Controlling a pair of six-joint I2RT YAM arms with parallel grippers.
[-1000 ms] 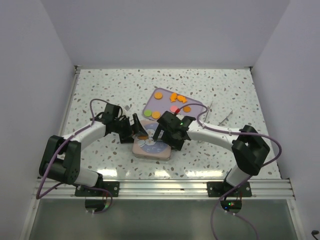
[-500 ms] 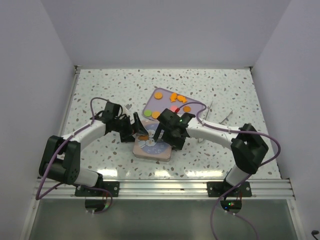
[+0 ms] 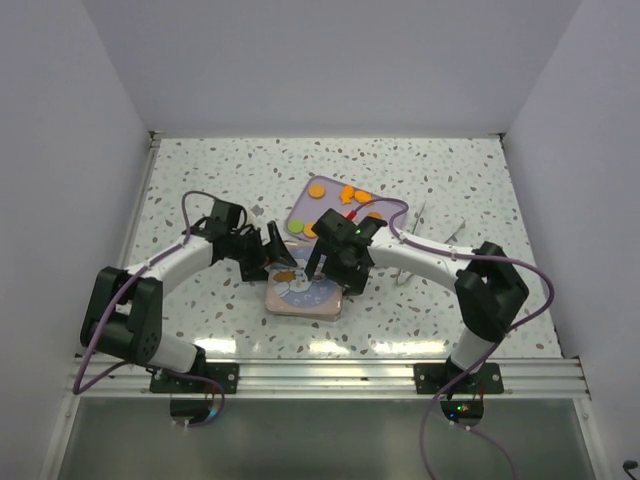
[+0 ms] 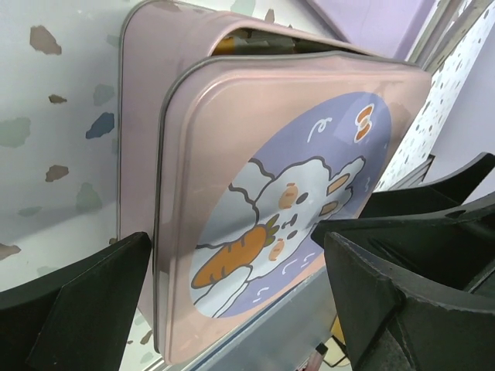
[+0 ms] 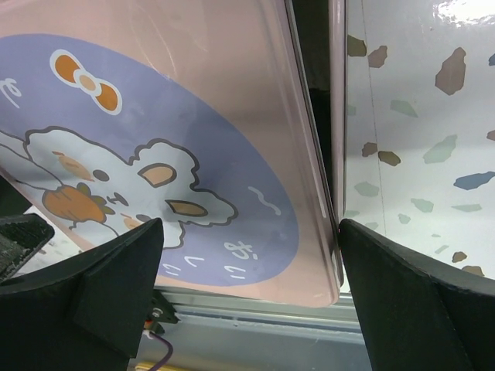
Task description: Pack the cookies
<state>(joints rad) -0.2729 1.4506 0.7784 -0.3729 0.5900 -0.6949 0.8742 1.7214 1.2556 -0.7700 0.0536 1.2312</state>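
The cookies (image 3: 348,193) are orange, pink and green discs lying on the lilac tray (image 3: 385,205) behind the tin. The square pink tin (image 3: 300,300) lies at table centre. Its rabbit-and-carrot lid (image 4: 294,193) sits askew on the base (image 4: 139,116), also seen in the right wrist view (image 5: 178,139). An orange sliver (image 4: 230,40) shows under the lid's far edge. My left gripper (image 3: 283,258) is open over the lid's left part (image 4: 236,239). My right gripper (image 3: 320,262) is open over its right part (image 5: 249,224), one finger (image 5: 402,294) at the lid's edge.
White tongs (image 3: 447,236) lie on the speckled table right of the tray. The right arm's cable (image 3: 400,215) loops over the tray's right end. White walls close in the table on three sides, and a metal rail (image 3: 330,375) runs along the near edge.
Both grippers have shifted a little toward the far side over the tin. The right wrist now covers more of the tray's near end. The lid stays on the tin.
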